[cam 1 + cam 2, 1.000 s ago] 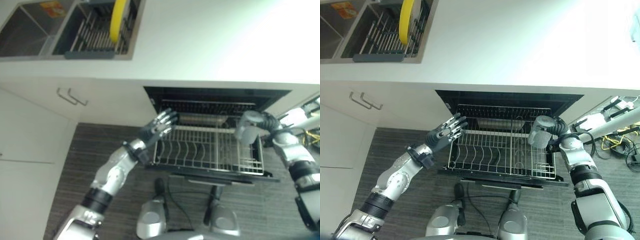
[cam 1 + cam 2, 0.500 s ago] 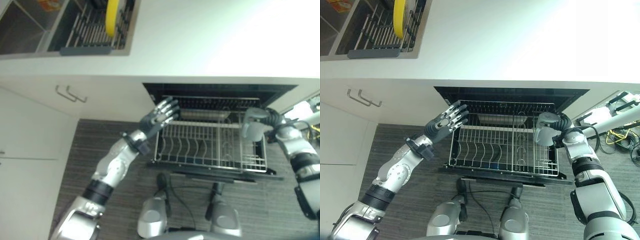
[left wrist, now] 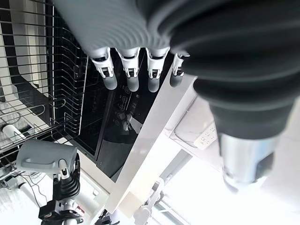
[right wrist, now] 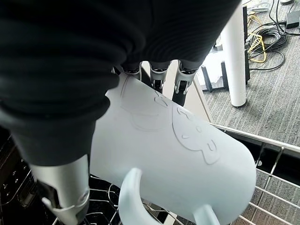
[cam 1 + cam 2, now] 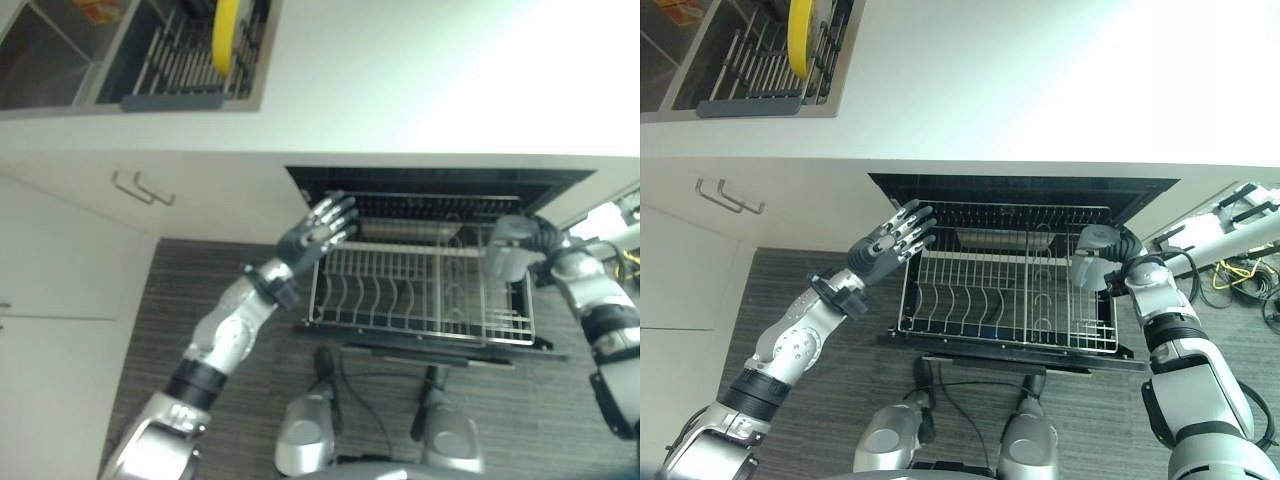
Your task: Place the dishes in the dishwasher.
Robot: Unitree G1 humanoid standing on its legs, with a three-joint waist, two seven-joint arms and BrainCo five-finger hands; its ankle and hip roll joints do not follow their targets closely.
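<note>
Now the right hand [image 5: 1118, 262] had its fingers spread open beside a pale mug [image 4: 173, 150] above the rack's [image 5: 1005, 300] right end, while the left hand [image 5: 890, 242] hovered open by the rack's left edge. Best settled, probably mouth-down, between the wires before the hand moves away.

Two silver-grey arms with black bands at the joints. Left hand [image 5: 318, 229] and right hand [image 5: 1124, 254]: silver fingers, dark tips, dark ribbed covers over backs and wrists.
</note>
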